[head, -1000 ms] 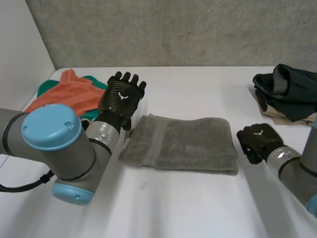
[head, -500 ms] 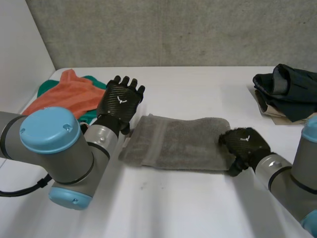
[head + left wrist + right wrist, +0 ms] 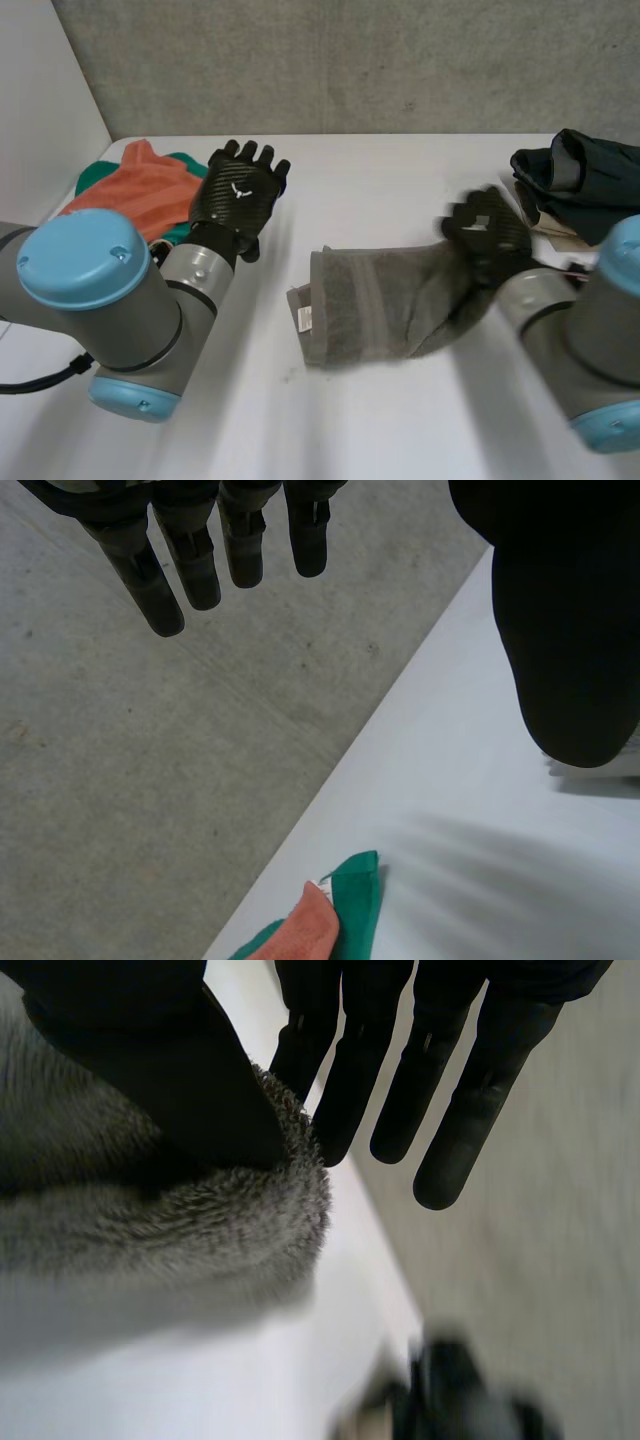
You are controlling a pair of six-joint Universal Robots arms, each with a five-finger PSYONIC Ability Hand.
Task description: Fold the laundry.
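Note:
A grey towel (image 3: 370,305) lies in the middle of the white table (image 3: 400,180), its right end raised off the surface. My right hand (image 3: 490,235) holds that end up. In the right wrist view the thumb (image 3: 150,1060) presses the towel's fuzzy edge (image 3: 180,1240) against straight fingers (image 3: 350,1070). The towel's left end rests on the table with a small white label showing. My left hand (image 3: 238,195) hovers to the left of the towel, apart from it. Its fingers (image 3: 190,560) are straight and hold nothing.
An orange cloth (image 3: 140,185) lies over a green cloth (image 3: 350,900) at the back left, just beyond my left hand. A pile of dark clothes (image 3: 580,185) sits at the back right, close to my right hand. A grey wall stands behind the table.
My right hand moved onto the towel's right end, pinched it and lifted it up and leftward; the towel has bunched and shifted. The left hand has barely moved.

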